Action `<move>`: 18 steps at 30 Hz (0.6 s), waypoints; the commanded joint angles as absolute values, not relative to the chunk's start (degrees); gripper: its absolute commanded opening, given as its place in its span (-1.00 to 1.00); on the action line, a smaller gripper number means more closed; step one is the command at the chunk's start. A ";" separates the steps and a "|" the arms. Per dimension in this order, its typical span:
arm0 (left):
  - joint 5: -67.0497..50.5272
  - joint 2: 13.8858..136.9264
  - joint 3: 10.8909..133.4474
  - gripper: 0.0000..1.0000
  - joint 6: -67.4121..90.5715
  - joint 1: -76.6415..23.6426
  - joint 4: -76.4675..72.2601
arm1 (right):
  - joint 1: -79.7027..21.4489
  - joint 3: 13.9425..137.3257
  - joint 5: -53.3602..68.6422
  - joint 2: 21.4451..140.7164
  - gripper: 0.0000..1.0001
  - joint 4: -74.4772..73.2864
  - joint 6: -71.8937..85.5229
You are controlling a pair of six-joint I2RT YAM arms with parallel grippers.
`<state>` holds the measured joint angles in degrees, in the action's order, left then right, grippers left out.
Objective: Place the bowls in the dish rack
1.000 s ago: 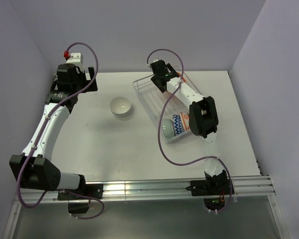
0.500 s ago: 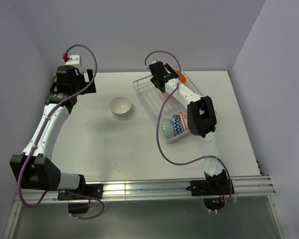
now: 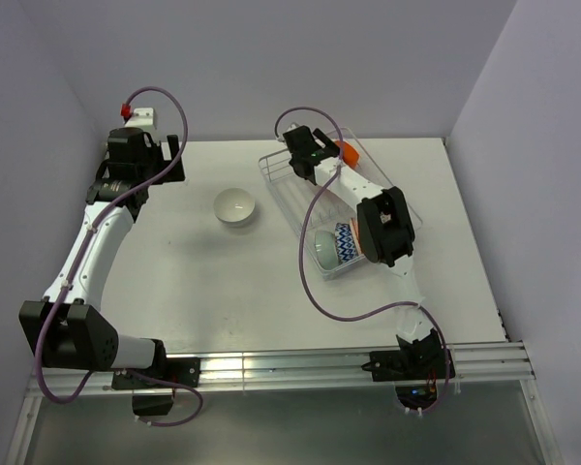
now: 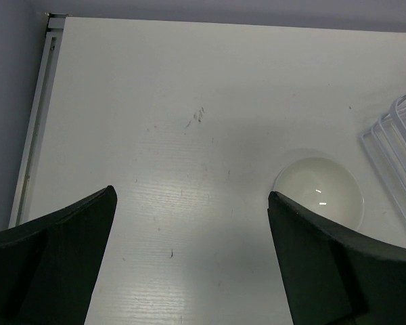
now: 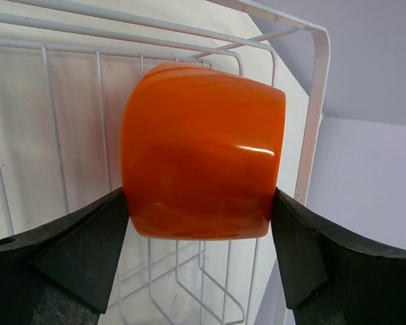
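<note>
Entry one: my right gripper [image 5: 199,223] is clamped on the sides of the orange-red bowl [image 5: 203,149], over the far end of the dish rack [image 5: 316,101].
Entry two: my left gripper [image 4: 189,257], jaws wide and empty, is above the table [image 4: 155,101].
Entry three: white bowl [image 4: 319,188], on the table left of the rack.
Entry four: pale teal bowl [image 3: 323,250] and patterned bowl [image 3: 344,239], at the rack's near end.
</note>
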<state>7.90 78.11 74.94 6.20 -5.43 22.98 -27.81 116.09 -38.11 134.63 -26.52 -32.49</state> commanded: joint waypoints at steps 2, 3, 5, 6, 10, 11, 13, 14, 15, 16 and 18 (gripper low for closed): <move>8.17 77.26 76.02 0.99 5.10 -5.10 21.36 | -28.04 117.16 -39.46 134.47 -0.13 -24.08 -33.22; 8.17 77.43 76.20 0.99 5.01 -5.10 21.36 | -28.04 117.16 -39.11 134.39 0.01 -24.34 -33.22; 8.44 77.52 76.38 0.99 4.75 -5.10 21.36 | -28.12 117.33 -37.89 134.21 0.40 -25.22 -33.05; 8.52 77.78 76.55 0.99 4.57 -5.10 21.53 | -28.21 117.60 -37.45 133.95 0.53 -25.66 -32.87; 8.70 78.05 76.73 0.99 4.48 -5.10 21.62 | -28.56 117.78 -34.98 133.33 1.00 -28.47 -32.87; 8.61 78.05 76.64 0.99 4.48 -5.10 21.53 | -28.65 117.77 -33.59 133.07 1.00 -28.82 -32.78; 8.44 78.13 76.82 0.99 4.31 -5.10 21.53 | -28.74 118.04 -32.26 132.37 1.00 -30.14 -32.26; 8.35 78.22 76.99 0.99 4.31 -5.10 21.62 | -28.74 118.21 -31.73 132.19 1.00 -30.49 -32.17; 8.35 78.31 77.08 0.99 4.31 -5.10 21.62 | -28.83 118.73 -30.95 132.10 1.00 -30.85 -31.73; 8.35 78.40 77.17 0.99 4.22 -5.10 21.71 | -28.74 119.00 -30.68 132.10 0.99 -31.55 -31.47; 8.09 78.57 77.25 0.99 4.31 -5.10 21.71 | -28.74 119.18 -29.19 131.84 1.00 -32.17 -31.12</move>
